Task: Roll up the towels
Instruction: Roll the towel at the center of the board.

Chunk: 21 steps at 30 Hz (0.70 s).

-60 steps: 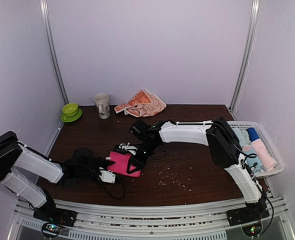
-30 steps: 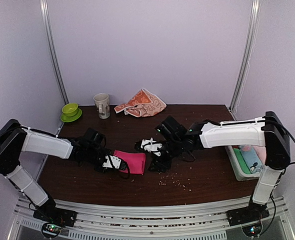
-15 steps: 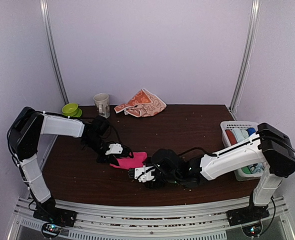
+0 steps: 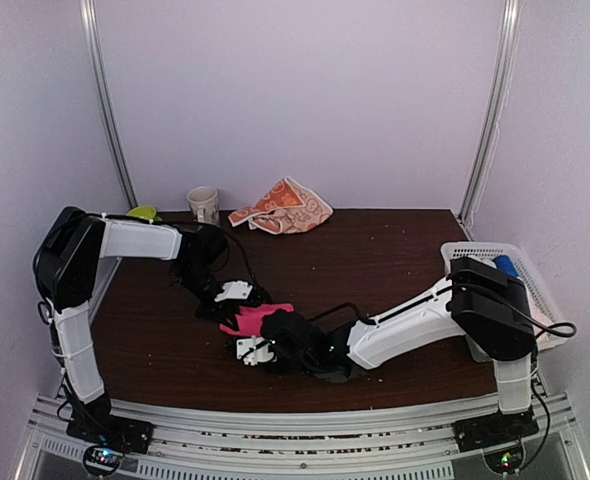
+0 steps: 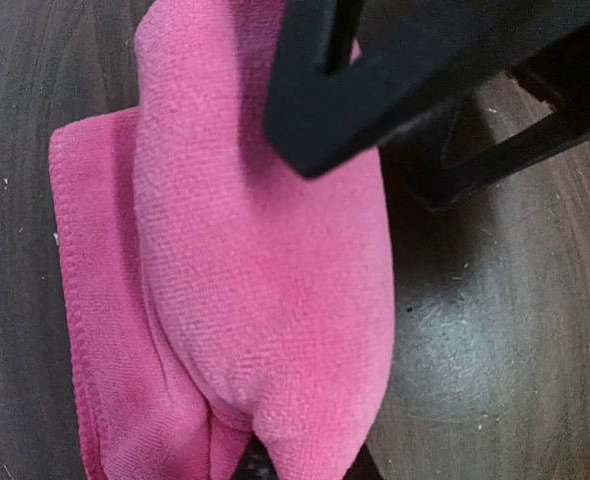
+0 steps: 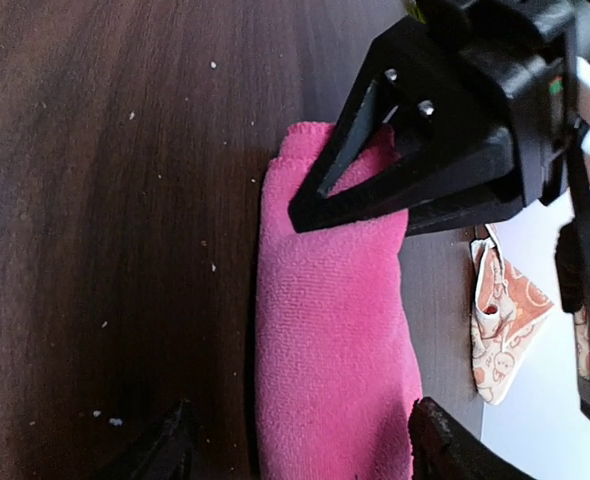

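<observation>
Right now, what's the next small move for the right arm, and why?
Probably close the right pincer on the end of the hot pink terry towel nearest it. Its open fingers straddle that end without gripping, while the left pincer is shut on the far end.

I record the pink towel as plain hot magenta, unprinted. The orange towel is orange-peach with white bunny-face prints. The surface is dark brown wood grain, flecked with pale specks. My left pincer and right pincer are black; my left arm and right arm are white with black joints. The mug is beige, the basket white.
</observation>
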Available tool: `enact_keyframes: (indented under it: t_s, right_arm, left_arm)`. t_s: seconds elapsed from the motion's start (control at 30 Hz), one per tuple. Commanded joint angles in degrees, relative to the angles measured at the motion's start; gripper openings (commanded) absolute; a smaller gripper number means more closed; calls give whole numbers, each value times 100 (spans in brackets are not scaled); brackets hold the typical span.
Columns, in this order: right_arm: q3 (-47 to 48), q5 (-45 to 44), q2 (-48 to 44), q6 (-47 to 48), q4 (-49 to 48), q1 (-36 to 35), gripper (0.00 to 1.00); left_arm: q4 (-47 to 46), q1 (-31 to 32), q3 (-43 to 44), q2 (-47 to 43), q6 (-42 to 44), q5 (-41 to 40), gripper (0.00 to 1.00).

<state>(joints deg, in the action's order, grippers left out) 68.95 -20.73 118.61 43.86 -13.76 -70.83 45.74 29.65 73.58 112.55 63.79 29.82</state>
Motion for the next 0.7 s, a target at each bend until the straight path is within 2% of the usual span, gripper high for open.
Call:
enact_keyframes:
  t_s: [0.0, 0.07, 0.23, 0.47, 0.57, 0.67]
  right_arm:
    - [368, -381, 366, 31, 392, 72, 69]
    - [500, -471, 495, -16, 510, 127, 62]
    - [864, -476, 731, -471, 1118, 285, 36]
    - [1244, 100, 872, -779, 1900, 365, 8]
    - [1327, 381, 872, -946, 2163, 400, 2]
    - [1383, 771, 866, -1106, 2428, 449, 0]
  left_arm:
    - [789, 45, -298, 736, 62, -760, 0]
    - [835, 42, -275, 758, 93, -771, 0]
    - [869, 48, -304, 759, 209, -847, 0]
    - [705, 13, -409, 607, 269, -974, 1]
    - [455, -109, -483, 323, 254, -934, 19]
    - [133, -322, -536, -68, 193, -860, 42]
